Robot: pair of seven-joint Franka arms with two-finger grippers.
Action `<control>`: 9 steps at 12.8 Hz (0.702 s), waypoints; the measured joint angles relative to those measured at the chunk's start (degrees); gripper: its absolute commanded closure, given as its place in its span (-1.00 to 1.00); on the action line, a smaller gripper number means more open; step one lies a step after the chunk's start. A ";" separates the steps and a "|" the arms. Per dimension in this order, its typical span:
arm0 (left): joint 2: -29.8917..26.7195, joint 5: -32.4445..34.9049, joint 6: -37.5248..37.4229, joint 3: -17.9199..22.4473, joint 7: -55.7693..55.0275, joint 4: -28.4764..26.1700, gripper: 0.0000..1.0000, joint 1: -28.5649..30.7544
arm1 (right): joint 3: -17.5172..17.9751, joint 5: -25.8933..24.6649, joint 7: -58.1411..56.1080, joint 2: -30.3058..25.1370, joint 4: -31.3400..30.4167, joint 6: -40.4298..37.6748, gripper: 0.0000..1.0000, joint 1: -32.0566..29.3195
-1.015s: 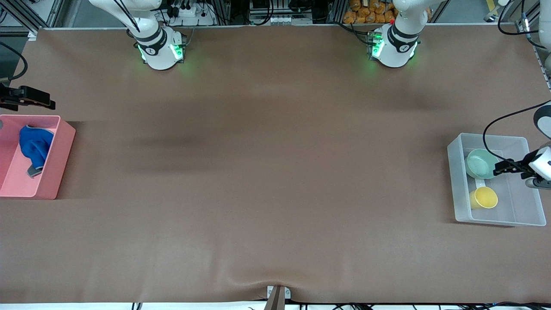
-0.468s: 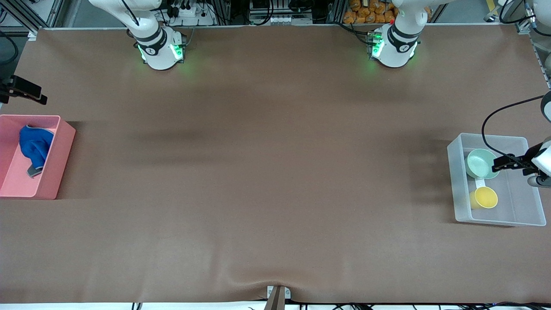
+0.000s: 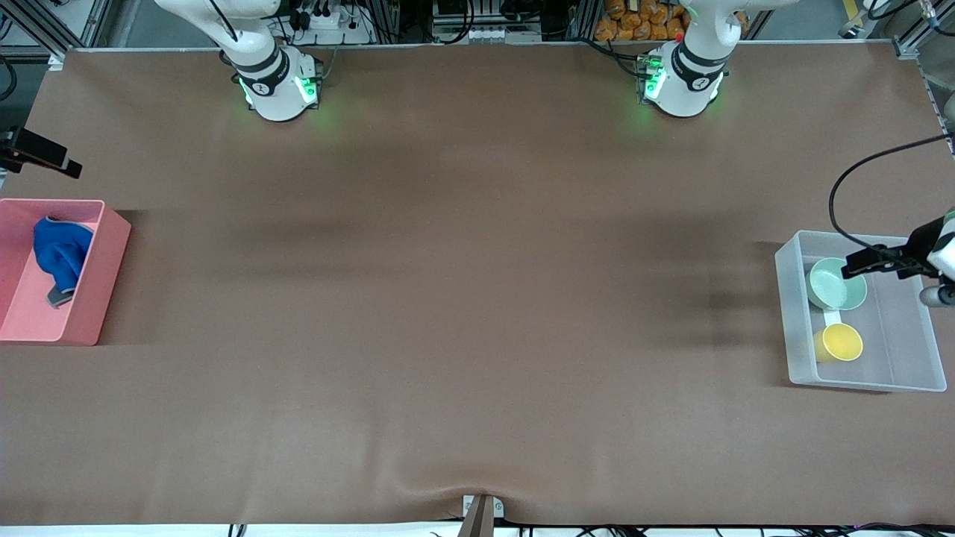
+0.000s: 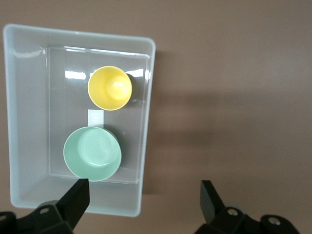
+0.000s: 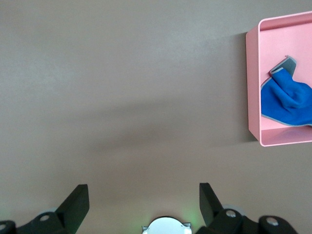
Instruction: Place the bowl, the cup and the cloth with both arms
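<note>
You see the left gripper (image 3: 858, 267) wide open and empty over the clear bin (image 3: 792, 298), the right gripper (image 3: 52, 158) likewise above the table beside the pink bin (image 3: 112, 253).

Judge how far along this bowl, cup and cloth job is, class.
Done: apparently everything. The bowl and cup sit in the clear bin; the cloth lies in the pink bin. In hand: nothing. The left gripper hangs open over the clear bin; the right gripper, open, is above the table beside the pink bin. Left: nothing visible.
</note>
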 measured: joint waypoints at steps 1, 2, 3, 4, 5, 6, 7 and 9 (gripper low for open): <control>-2.06 0.00 -1.44 -1.49 -3.13 0.00 -1.00 0.03 | 0.03 -0.06 -0.03 0.00 -0.13 -0.01 -1.00 0.00; -4.16 0.11 -3.01 -3.67 -7.04 0.00 -1.00 0.00 | 0.08 -0.34 -0.56 0.00 -0.15 -0.02 -1.00 0.01; -6.17 0.36 -4.70 -6.01 -10.25 0.02 -1.00 -0.09 | 0.21 -0.85 -1.64 -0.02 -0.15 -0.02 -1.00 0.03; -7.97 0.49 -6.69 -7.76 -12.13 0.02 -1.00 -0.25 | 0.43 -1.60 -2.54 -0.09 -0.14 -0.04 -1.00 0.10; -9.53 0.54 -8.41 -8.54 -12.81 0.01 -1.00 -0.40 | 0.62 -2.00 -2.90 -0.19 -0.14 -0.08 -1.00 0.31; -10.66 0.55 -9.31 -8.61 -12.90 0.00 -1.00 -0.38 | 0.77 -2.29 -3.04 -0.27 -0.14 -0.08 -1.00 0.50; -11.19 0.55 -9.62 -8.47 -12.90 -0.02 -1.00 -0.26 | 0.85 -2.48 -3.10 -0.31 -0.14 -0.08 -1.00 0.58; -10.92 0.56 -9.51 -8.12 -12.89 0.23 -1.00 -0.11 | 0.88 -2.69 -3.23 -0.32 -0.09 0.02 -1.00 0.59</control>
